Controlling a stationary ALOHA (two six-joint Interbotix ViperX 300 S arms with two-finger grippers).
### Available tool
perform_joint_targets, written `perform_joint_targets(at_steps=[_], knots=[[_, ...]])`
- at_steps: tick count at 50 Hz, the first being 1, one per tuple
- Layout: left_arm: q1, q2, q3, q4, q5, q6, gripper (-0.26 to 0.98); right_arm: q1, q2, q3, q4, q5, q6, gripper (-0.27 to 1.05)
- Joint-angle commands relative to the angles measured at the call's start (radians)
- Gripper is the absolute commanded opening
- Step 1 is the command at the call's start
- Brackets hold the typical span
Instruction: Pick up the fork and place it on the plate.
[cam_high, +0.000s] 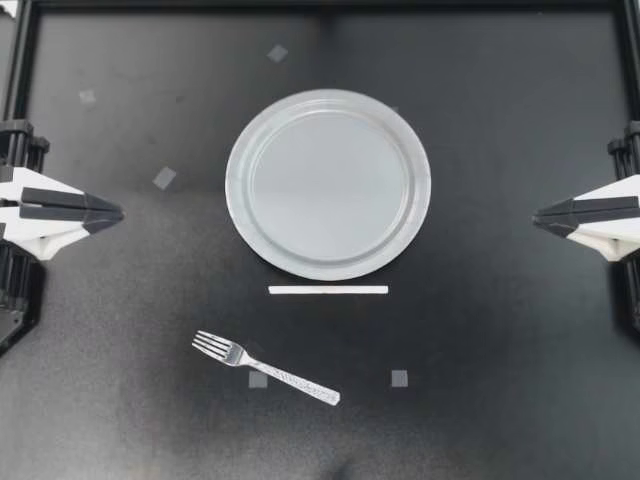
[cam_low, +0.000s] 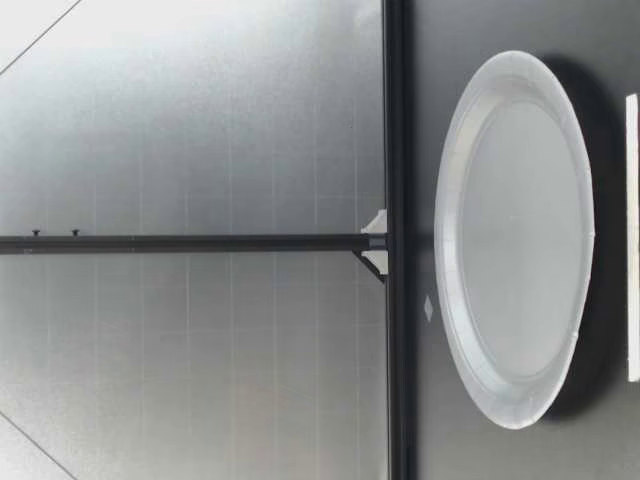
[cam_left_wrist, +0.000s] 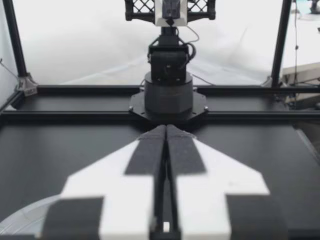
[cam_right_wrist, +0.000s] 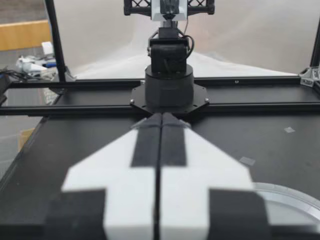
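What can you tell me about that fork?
The silvery, metal-looking fork lies flat on the black table, with nothing holding it. Its tines point toward my left side, and its textured handle slants away. It lies apart from the round grey plate, beyond the white strip, with a small grey square beside its handle.

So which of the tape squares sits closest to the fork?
The tape square right beside the fork handle; the other four lie clearly apart from it.
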Motion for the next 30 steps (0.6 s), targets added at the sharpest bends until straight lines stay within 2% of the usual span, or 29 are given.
perform_joint_targets(at_steps=[1,5,9,15,19,22,26,30], knots=[[0.015,-0.008,0.009,-0.026,0.003,-0.017,0.08,-0.008,0.006,-0.003,0.002,-0.005,-0.002,-0.07],[0.015,-0.029,0.003,-0.08,0.077,-0.038,-0.04,-0.008,-0.008,0.018,0.009,-0.003,0.002,-0.14],[0.015,-0.041,-0.038,-0.114,0.201,-0.048,-0.04,-0.008,-0.021,0.04,0.026,-0.003,0.011,-0.14],[0.015,-0.038,-0.212,-0.12,0.551,-0.061,-0.03,-0.008,-0.032,0.057,0.028,-0.003,0.029,-0.14],[0.014,-0.003,-0.324,-0.12,0.73,-0.06,-0.03,-0.008,-0.031,0.058,0.028,-0.005,0.031,-0.14],[0.014,0.037,-0.39,-0.12,0.804,-0.058,-0.03,-0.008,-0.026,0.057,0.028,-0.003,0.031,-0.14],[0.014,0.087,-0.446,-0.121,0.83,-0.055,0.0,-0.009,-0.025,0.058,0.028,-0.006,0.029,-0.13],[0.014,0.133,-0.489,-0.121,0.848,-0.049,0.08,-0.011,-0.025,0.057,0.028,-0.011,0.029,-0.13]])
